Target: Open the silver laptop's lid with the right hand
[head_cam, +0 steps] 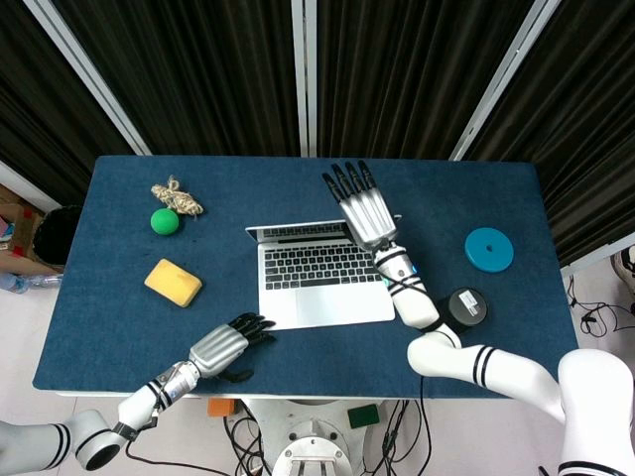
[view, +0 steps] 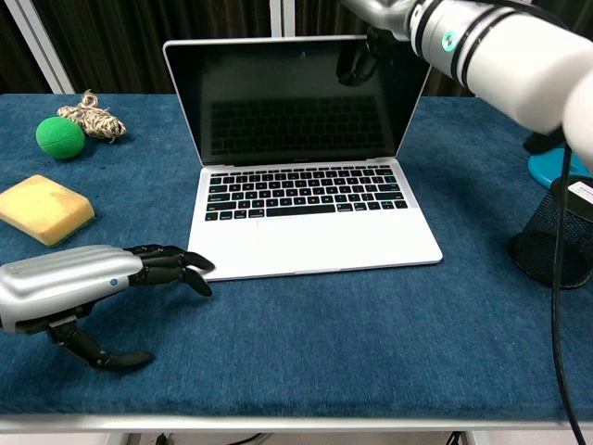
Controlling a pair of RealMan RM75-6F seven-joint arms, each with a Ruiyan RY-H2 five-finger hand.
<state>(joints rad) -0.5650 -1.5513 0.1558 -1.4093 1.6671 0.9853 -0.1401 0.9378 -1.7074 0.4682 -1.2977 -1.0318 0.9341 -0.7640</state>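
Laptop stands open near the middle of the blue bench, its silver lid raised nearly upright with the dark screen facing the robot and the black keyboard and trackpad exposed. The right robot hand is up at the lid's top edge, toward the screen's right corner: in the head view its fingers are straight and slightly fanned, pointing to about 12 o'clock beyond the lid, and the palm lies over the edge. In the chest view only a dark part of this robot hand shows in front of the upper right of the screen, at or touching the lid; whether anything is actually pinched there cannot be told, and it looks stretched flat rather than clenched.

The left robot hand rests low on the bench at about 7 o'clock from the laptop, grasping nothing, its dark fingers gently curved and pointing toward the laptop's near left corner, the tips right at it.

At 9 o'clock from the laptop lies a yellow sponge. A green ball sits at 10 o'clock, with a tangle of twine just beyond it. A black mesh cup stands at 4 o'clock, and a blue disc lies at 3 o'clock.
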